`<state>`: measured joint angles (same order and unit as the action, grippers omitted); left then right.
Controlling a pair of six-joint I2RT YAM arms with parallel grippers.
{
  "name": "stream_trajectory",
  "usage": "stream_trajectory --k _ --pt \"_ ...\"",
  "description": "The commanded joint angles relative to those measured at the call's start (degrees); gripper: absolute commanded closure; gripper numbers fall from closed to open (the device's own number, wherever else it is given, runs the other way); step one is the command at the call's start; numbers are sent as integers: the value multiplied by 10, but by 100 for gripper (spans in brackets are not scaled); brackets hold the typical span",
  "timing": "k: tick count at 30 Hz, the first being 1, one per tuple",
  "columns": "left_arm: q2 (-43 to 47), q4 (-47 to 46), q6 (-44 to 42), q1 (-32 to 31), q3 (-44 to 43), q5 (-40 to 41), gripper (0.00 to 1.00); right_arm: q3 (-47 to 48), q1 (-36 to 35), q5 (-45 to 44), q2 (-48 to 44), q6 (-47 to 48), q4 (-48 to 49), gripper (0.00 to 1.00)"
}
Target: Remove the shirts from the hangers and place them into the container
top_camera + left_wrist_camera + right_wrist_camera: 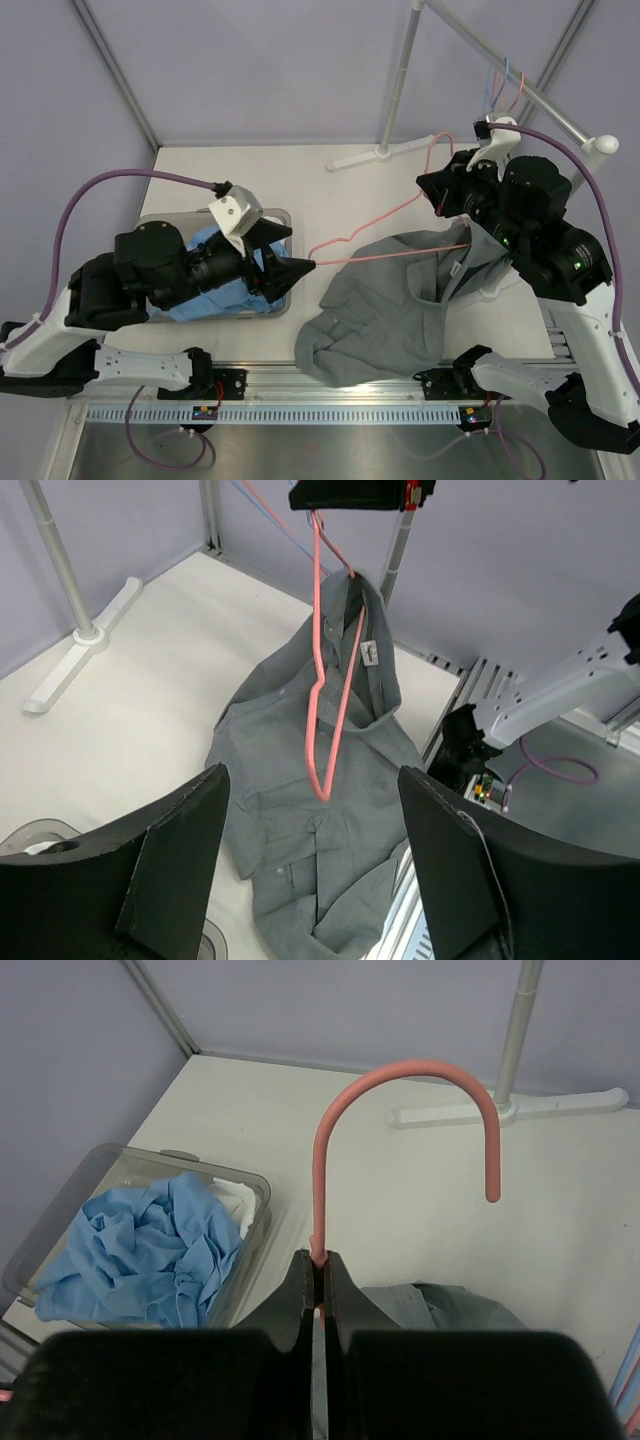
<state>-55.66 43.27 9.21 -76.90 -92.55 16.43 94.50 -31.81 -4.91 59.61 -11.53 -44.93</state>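
Right gripper (318, 1290) clenched on the neck of the pink hanger (410, 1070); grey shirt (390, 300) slumps from it onto the bench (250, 170), beside the container (283, 215). Left gripper (290, 265) stands released. We would pinch the collar and draw it clear of the wire, holding the hanger steady.

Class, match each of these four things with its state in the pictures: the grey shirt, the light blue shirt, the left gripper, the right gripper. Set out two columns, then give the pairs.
Column one
1. grey shirt
2. light blue shirt
3. left gripper
4. right gripper

Column two
A. shut on the pink hanger just below its hook
B. crumpled in the container
C. open, holding nothing
D. spread on the table, collar raised on the pink hanger

Pairs: 1-D; 2-B; 3-C; 4-A
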Motion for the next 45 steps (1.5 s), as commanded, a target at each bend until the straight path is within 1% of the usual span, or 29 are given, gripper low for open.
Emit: stream_trajectory --k 1,6,7,8,10,11,12,14,15,16,17,18,19,20,21,23,25,27,28,29,31,32,33,34,37,38,40,42,45 --pt "-25 2 -19 1 -9 -18 27 25 -18 37 6 26 6 100" --pt "-77 -13 -17 1 -16 -45 26 38 -34 37 17 27 1 100" --pt "-88 -13 -14 1 -19 -47 27 41 -43 36 20 27 -1 100" --pt "-101 -6 -10 5 -32 -46 32 43 -47 29 20 27 0 100" --pt "-135 15 4 12 -46 -31 71 52 -57 29 20 27 -3 100" --pt "-144 20 11 19 -51 -20 98 54 -61 25 20 27 -7 100" --pt "-152 28 20 22 -60 18 100 61 -64 27 21 27 -9 100" --pt "-166 46 52 29 -65 65 100 76 -73 36 26 29 -25 100" --pt "-166 49 60 29 -63 120 100 80 -75 34 28 28 -29 99" --pt "-159 50 72 29 -60 148 100 81 -77 28 28 26 -32 82" --pt "-155 53 77 31 -56 176 100 82 -86 5 27 23 -42 41" --pt "-153 62 84 32 -55 226 100 84 -93 -14 24 20 -49 25" --pt "-149 73 91 36 -54 239 100 83 -100 -36 22 15 -55 16" --pt "-138 76 92 48 -53 243 100 77 -107 -74 18 11 -67 10" --pt "-129 73 92 52 -47 232 100 71 -121 -99 8 5 -72 1" --pt "-97 36 73 55 -17 209 100 39 -129 -138 -8 -16 -80 1" --pt "-83 25 72 55 -7 182 100 4 -131 -148 -35 -31 -74 1" --pt "-71 26 73 55 -4 159 100 -68 -132 -158 -47 -39 -55 1" --pt "-67 21 74 56 -2 149 100 -94 -131 -161 -49 -39 -43 1" --pt "-61 18 76 56 4 140 100 -143 -131 -164 -48 -45 -19 1" --pt "-48 15 81 55 9 125 100 -186 -131 -159 -35 -53 17 3" --pt "-43 13 82 54 12 122 100 -206 -131 -166 -31 -62 55 6" --pt "-38 12 83 54 18 120 100 -231 -131 -173 -24 -66 72 6" --pt "-32 17 85 55 19 120 100 -238 -132 -193 -8 -76 95 7" --pt "-17 32 90 54 22 129 100 -250 -131 -215 31 -107 109 9" --pt "-11 38 91 54 23 137 100 -249 -131 -231 45 -138 99 9" --pt "-3 46 81 54 25 160 100 -248 -131 -242 96 -160 85 8" --pt "7 47 68 54 25 167 100 -250 -131 -237 144 -179 73 7" --pt "10 38 42 55 12 148 100 -257 -131 -230 192 -197 73 6"
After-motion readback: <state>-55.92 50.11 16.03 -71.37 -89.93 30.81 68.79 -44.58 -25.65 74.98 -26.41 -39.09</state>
